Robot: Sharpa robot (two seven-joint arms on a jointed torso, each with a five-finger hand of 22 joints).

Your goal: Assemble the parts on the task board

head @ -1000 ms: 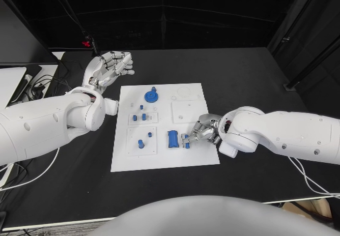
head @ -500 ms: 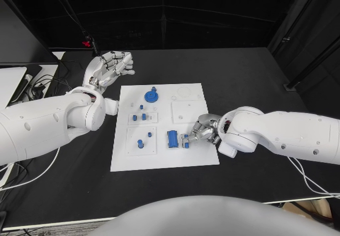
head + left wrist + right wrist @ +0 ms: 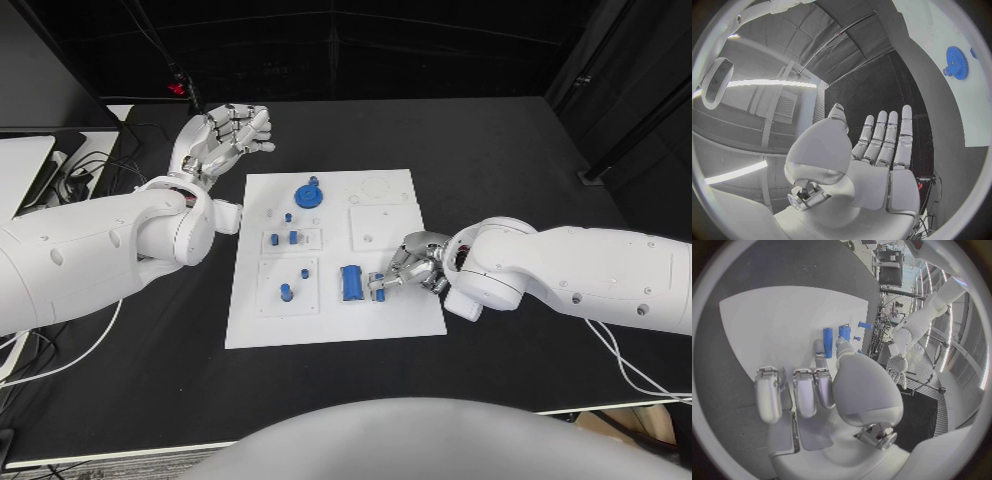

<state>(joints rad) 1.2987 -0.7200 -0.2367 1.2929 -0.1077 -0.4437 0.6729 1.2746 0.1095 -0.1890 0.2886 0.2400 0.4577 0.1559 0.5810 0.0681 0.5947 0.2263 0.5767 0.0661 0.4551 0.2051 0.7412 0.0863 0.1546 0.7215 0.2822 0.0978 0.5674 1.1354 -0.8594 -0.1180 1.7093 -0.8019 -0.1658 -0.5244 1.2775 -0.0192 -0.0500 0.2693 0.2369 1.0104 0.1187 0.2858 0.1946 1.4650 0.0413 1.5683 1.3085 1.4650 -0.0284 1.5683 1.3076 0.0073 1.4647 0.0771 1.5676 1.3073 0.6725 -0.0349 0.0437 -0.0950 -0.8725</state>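
On the task board (image 3: 378,318), several blue parts (image 3: 306,194) are already sitting in place while the right hand (image 3: 408,270) at 4 o'clock is pinching 1 small blue piece (image 3: 378,287), the left hand (image 3: 224,135) hovering open over the bench (image 3: 476,140) at 10 o'clock.

My arms (image 3: 101,250) were bulky, smooth white shells. Each ended in a silver hand (image 3: 224,135) with segmented metal fingers (image 3: 886,137) and rounded palm housing.
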